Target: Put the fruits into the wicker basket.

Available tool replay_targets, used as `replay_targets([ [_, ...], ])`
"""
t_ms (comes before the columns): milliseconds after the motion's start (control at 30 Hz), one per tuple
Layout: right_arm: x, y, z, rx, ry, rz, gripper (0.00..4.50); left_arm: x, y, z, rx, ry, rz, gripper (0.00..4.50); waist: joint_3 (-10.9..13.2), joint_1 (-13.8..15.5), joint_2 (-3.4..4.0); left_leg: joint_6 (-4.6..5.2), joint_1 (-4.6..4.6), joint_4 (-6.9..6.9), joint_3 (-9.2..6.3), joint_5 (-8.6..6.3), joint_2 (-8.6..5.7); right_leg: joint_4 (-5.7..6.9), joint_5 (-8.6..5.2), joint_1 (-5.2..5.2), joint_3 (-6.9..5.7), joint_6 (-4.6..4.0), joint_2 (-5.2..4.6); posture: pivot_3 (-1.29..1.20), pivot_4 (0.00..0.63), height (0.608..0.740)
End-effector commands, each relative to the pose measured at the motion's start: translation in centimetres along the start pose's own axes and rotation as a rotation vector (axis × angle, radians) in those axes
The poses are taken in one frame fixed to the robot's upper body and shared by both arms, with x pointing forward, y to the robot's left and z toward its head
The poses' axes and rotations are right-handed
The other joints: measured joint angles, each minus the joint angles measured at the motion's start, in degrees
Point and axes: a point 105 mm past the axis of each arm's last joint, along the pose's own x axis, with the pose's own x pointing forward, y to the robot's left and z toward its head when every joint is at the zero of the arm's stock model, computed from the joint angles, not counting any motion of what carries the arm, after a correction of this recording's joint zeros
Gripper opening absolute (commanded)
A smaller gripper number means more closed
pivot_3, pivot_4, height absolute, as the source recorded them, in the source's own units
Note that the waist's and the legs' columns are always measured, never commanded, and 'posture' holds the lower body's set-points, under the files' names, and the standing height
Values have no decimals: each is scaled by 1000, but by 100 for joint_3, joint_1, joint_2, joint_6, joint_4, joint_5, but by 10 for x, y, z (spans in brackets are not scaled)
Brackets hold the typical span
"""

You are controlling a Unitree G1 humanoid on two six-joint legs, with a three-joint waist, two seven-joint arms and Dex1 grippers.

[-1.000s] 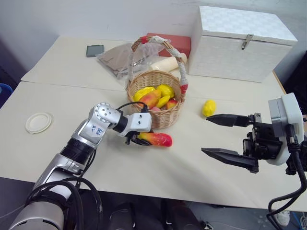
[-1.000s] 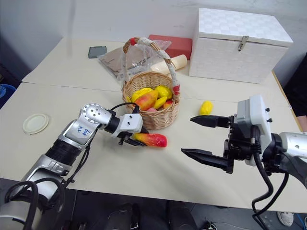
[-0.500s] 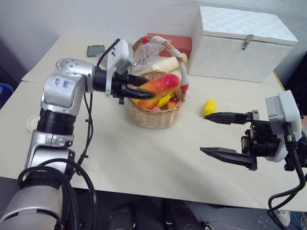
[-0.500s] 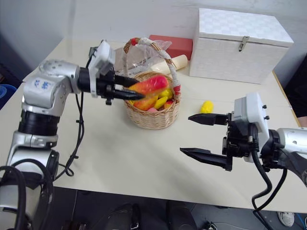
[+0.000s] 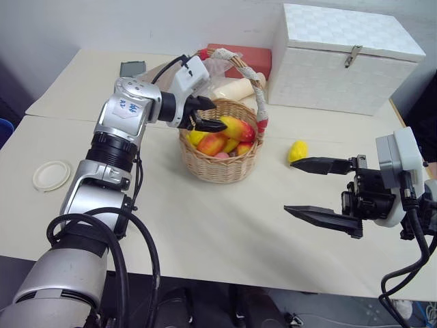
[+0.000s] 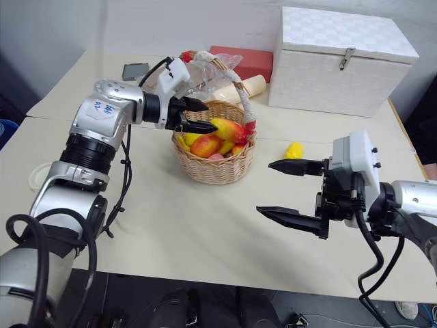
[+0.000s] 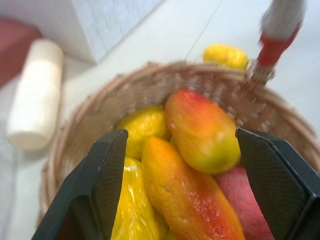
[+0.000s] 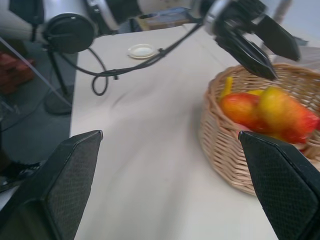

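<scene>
A white latched box [image 5: 347, 58] stands far back on the table [image 5: 205, 225] — a round lid [image 5: 51, 175] lies apart.

Left arm raised and stretched forward, wrist bent so the left gripper [image 5: 210, 115] points slightly downward and toward the right, black fingers [image 7: 102, 185] parted with nothing clamped between them. Right arm held low at the right side, right gripper [image 5: 315, 187] roughly level and aimed leftward, its two fingers [image 8: 65, 180] spread wide and empty.
</scene>
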Motion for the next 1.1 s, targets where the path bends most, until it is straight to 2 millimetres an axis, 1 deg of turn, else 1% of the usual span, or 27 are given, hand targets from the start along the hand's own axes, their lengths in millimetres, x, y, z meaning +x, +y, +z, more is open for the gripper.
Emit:
replay_targets([
  [33,-6,-43,-20,18,13,-288,4500,-47,-45,40,113,-241,-221,3620,0,-33,0,-4,1,2,1,0,4,4,0,0,-2,0,-1,0,150,740],
  [100,-6,-55,-35,73,23,-381,4500,-62,-66,39,120,-241,-297,3620,1,-25,1,-14,4,1,2,5,7,14,-2,-2,-3,-4,-2,0,150,740],
  [167,-4,-66,-50,103,42,-464,4500,-74,-82,41,122,-239,-343,3620,1,-4,1,-25,5,6,-4,14,6,27,-4,-5,-3,-8,2,0,150,740],
  [233,-4,-76,-61,109,52,-542,4500,-82,-92,46,121,-247,-369,3620,1,35,2,-27,7,7,-14,27,0,37,-4,-4,-6,-9,2,0,150,740],
  [300,-4,-90,-77,162,56,-653,4500,-85,-99,53,127,-260,-366,3620,1,29,1,-21,13,8,-16,32,-8,39,-2,5,-9,-10,-1,0,150,740],
  [367,3,-98,-89,187,56,-717,4500,-85,-101,54,139,-258,-338,3620,1,12,1,-16,26,8,-11,33,-13,34,5,17,-4,-7,-3,0,150,740],
  [433,3,-109,-100,234,51,-824,4500,-82,-100,53,145,-244,-312,3620,1,6,1,-13,37,3,-8,34,-16,35,5,24,-1,-6,-3,0,150,740],
  [500,6,-120,-106,221,56,-908,4500,-81,-99,50,147,-233,-290,3620,1,-20,2,-16,38,-2,-7,36,-14,38,6,21,1,-8,0,0,150,740],
  [533,11,-123,-109,228,54,-925,4500,-80,-99,49,147,-229,-287,3620,2,-25,3,-19,38,-4,-4,37,-13,40,6,16,5,-9,1,0,150,740],
  [633,32,-130,-113,231,31,-944,4500,-80,-100,45,151,-210,-284,3620,2,-111,3,-27,38,-11,-1,39,-8,41,5,10,6,-12,6,0,150,740],
  [700,36,-138,-116,253,16,-994,4500,-78,-100,43,160,-192,-277,3620,2,-143,3,-29,37,-14,-2,40,-8,42,4,7,5,-14,6,0,150,740],
  [800,49,-143,-119,338,-35,-979,4500,-77,-99,41,168,-181,-272,3620,2,-158,3,-30,39,-17,0,41,-10,43,3,7,6,-14,5,0,150,740],
  [900,54,-153,-121,342,-25,-1008,4500,-76,-97,42,170,-184,-263,3620,2,-159,4,-30,38,-17,0,41,-10,43,4,7,5,-14,5,0,150,740],
  [1000,54,-167,-132,349,31,-1083,4500,-74,-95,42,179,-179,-258,3620,2,-159,4,-29,38,-17,1,41,-12,44,4,6,6,-14,2,0,150,740],
  [1100,66,-172,-129,347,4,-1042,4500,-73,-94,44,183,-180,-257,3620,2,-168,4,-29,38,-17,1,41,-12,43,4,6,6,-14,3,0,150,740],
])
